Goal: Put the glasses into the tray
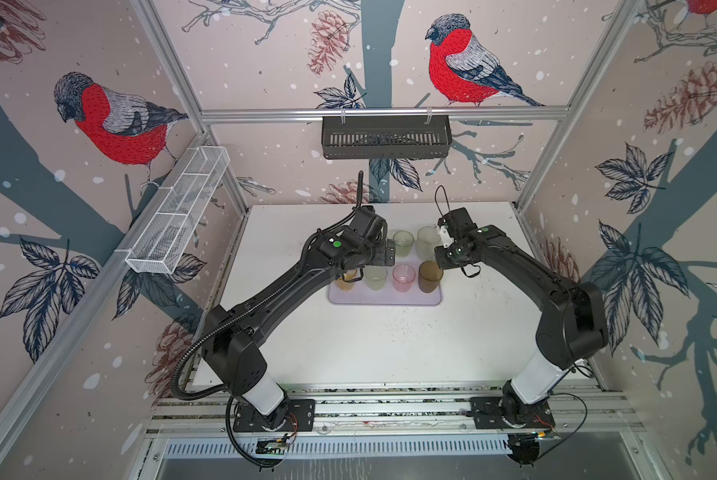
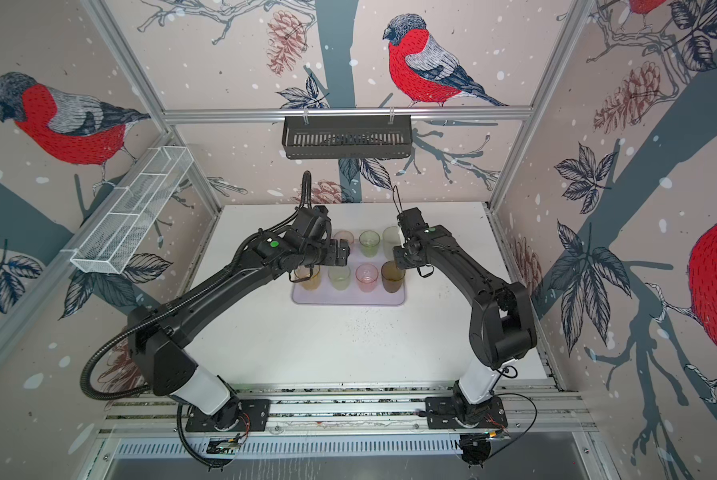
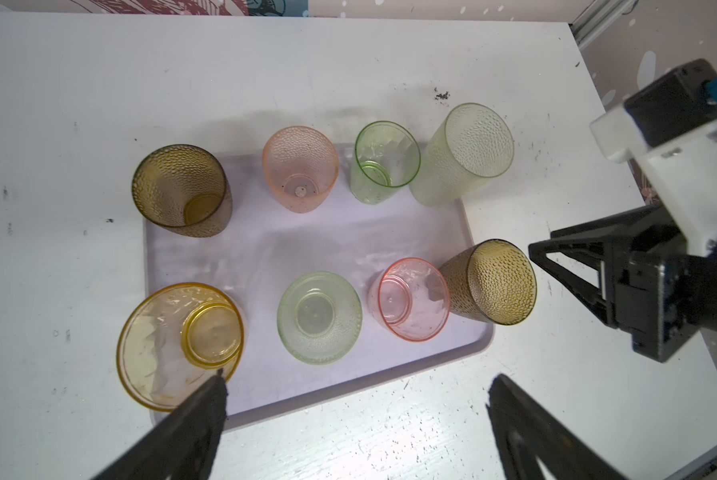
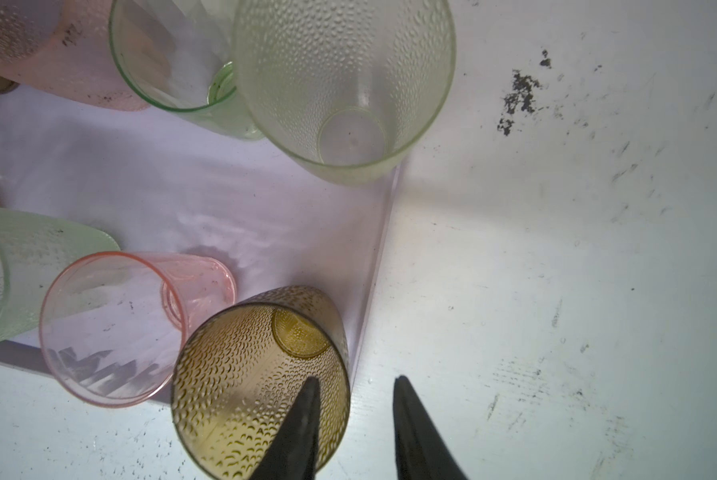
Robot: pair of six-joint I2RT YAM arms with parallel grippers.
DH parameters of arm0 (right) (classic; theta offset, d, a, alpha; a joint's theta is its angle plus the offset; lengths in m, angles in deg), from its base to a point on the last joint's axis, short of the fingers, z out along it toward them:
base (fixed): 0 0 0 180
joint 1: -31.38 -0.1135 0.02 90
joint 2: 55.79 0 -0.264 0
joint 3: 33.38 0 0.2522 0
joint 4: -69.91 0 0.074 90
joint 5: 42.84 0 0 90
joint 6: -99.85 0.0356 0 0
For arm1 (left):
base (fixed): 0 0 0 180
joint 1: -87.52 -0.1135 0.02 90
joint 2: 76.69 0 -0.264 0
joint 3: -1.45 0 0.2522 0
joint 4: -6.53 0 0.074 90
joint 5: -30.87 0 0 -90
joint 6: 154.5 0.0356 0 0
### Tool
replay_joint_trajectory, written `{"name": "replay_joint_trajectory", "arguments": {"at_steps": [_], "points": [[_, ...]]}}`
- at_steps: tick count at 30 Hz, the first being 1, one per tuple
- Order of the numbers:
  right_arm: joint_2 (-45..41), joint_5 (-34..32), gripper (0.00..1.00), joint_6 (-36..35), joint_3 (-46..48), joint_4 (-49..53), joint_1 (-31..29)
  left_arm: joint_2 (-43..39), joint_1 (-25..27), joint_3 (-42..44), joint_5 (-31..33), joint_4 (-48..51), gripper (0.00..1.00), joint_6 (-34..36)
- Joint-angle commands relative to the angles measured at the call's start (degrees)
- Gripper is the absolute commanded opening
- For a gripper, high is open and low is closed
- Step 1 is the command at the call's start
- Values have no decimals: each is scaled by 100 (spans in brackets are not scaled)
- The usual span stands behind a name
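Nearest the robot bases lies bare white table (image 1: 369,345), scuffed and speckled. Beyond it sits the lilac tray (image 1: 383,300), flat on the table and holding all eight glasses upright in two rows of four.

Front row, seen from the left wrist: a smooth yellow glass (image 3: 180,345) at the left corner, a frosted pale green glass (image 3: 319,318), a smooth pink glass (image 3: 408,305), and a dimpled brown glass (image 3: 491,282) at the right corner, its base close to the tray's rim.

Back row: a dimpled amber glass (image 3: 180,191), a dimpled pink glass (image 3: 300,168), a bright green glass (image 3: 385,160), and a tall frosted pale green glass (image 3: 462,153) at the far right corner.

The left gripper (image 3: 356,382) hovers above the tray's front left area with its jaws spread wide, holding nothing; one fingertip overlaps the yellow glass's rim in that view.

The right gripper (image 4: 354,384) stands over the brown glass, jaws narrowly parted: both fingers are clear of the glass, with a visible gap on the outer side.

On the far wall hangs a black slotted basket (image 1: 385,137); a white wire basket (image 1: 178,212) is on the left wall.
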Motion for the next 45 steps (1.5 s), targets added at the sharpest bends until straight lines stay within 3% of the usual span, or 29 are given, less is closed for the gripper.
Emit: {"name": "replay_joint_trajectory", "arguments": {"at_steps": [1,12,24,35,45], "points": [[-184,-82,35,9,59,-183,0,-95,-97,14,195,-175,98,61],[-1016,-366,43,22,464,-751,43,-410,-438,218,300,-148,98,66],[-1948,-562,74,266,1091,-1331,375,-1136,-1335,916,292,-157,98,254],[-3303,-789,92,708,2162,-2260,896,-1778,-2131,1358,428,-271,98,625],[-3721,-638,98,639,2562,-2484,1307,-2125,-2776,1609,443,-223,98,833]]}}
